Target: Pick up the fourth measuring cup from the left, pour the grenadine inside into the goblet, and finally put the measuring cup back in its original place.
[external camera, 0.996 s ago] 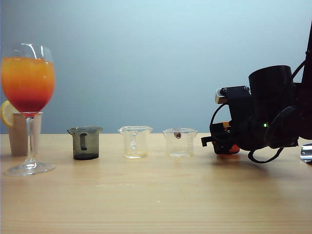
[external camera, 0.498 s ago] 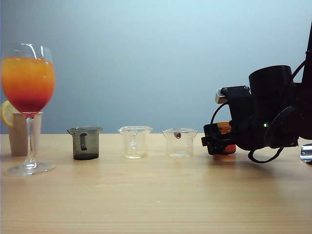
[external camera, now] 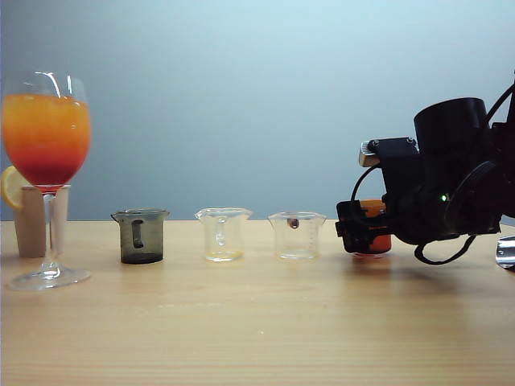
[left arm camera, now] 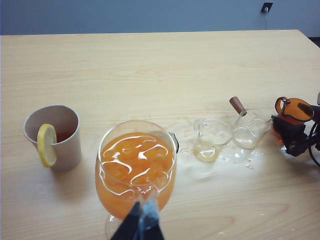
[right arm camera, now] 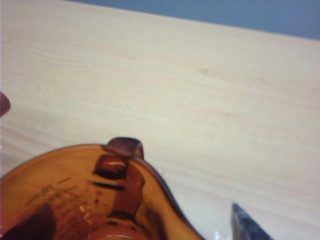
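Observation:
The fourth measuring cup (external camera: 372, 212), amber with a red film at its base, stands on the table at the right end of the row. My right gripper (external camera: 358, 229) is open around it. In the right wrist view one dark finger (right arm camera: 245, 225) stands clear of the cup's wall (right arm camera: 90, 195); the other finger shows at the lower left, over the cup. The goblet (external camera: 46, 137) stands far left, orange on top with dark red grenadine (external camera: 46, 170) low in the bowl. My left gripper (left arm camera: 142, 227) is shut and empty, just short of the goblet (left arm camera: 136, 170).
A smoky grey cup (external camera: 141, 236) and two clear cups (external camera: 223, 233) (external camera: 297, 235) stand in the row between goblet and amber cup. A beige paper cup (left arm camera: 60, 132) with a lemon slice (left arm camera: 46, 145) stands beside the goblet. A shiny object (external camera: 505, 251) is at the right edge.
The right gripper's jaws have spread apart off the amber cup, which now shows between them on the table. The right arm has shifted slightly. Left arm and goblet are still.

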Robot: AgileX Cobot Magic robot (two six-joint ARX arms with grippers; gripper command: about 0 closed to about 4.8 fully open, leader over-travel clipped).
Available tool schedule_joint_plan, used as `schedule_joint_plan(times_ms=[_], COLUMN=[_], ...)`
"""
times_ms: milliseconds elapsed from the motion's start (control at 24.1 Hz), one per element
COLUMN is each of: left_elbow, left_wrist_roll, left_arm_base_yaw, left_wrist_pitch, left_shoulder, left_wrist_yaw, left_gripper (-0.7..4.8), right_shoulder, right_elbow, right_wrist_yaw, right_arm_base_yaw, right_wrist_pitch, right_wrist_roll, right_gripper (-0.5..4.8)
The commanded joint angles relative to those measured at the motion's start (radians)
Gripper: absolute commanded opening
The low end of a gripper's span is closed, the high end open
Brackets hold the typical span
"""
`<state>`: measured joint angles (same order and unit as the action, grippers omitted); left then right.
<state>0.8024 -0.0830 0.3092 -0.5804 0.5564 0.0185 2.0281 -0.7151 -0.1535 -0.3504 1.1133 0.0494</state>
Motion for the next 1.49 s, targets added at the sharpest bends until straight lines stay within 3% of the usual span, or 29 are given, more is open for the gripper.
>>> schedule_joint_plan(times_ms=[41, 705, 1286, 1494], left_elbow=[0.001, 0.001, 0.001, 0.001], left_wrist_roll=[-0.003, -0.003, -0.003, -0.003], left_arm_base_yaw=[0.000, 0.000, 0.000, 0.000], left_wrist_pitch=[0.010, 0.010, 0.012, 0.013], left_shoulder=[-0.001, 0.003, 0.004, 0.004], left_wrist_yaw=[0.004, 0.005, 0.005, 0.004], left_gripper=[-0.07, -0.06, -0.06, -0.06], right_shoulder=[-0.011, -0.022, -0.111, -0.191], right_elbow=[0.000, 0.002, 0.013, 0.014], right_wrist_yaw=[0.004, 0.068, 0.093, 0.111], right_arm_base_yaw=[0.000, 0.000, -0.001, -0.001], right_wrist_pitch=[-0.003, -0.020, -0.171, -0.331], right_wrist_roll=[-0.027, -0.030, -0.031, -0.032], right_gripper=[4.79, 4.79, 4.79, 4.79])
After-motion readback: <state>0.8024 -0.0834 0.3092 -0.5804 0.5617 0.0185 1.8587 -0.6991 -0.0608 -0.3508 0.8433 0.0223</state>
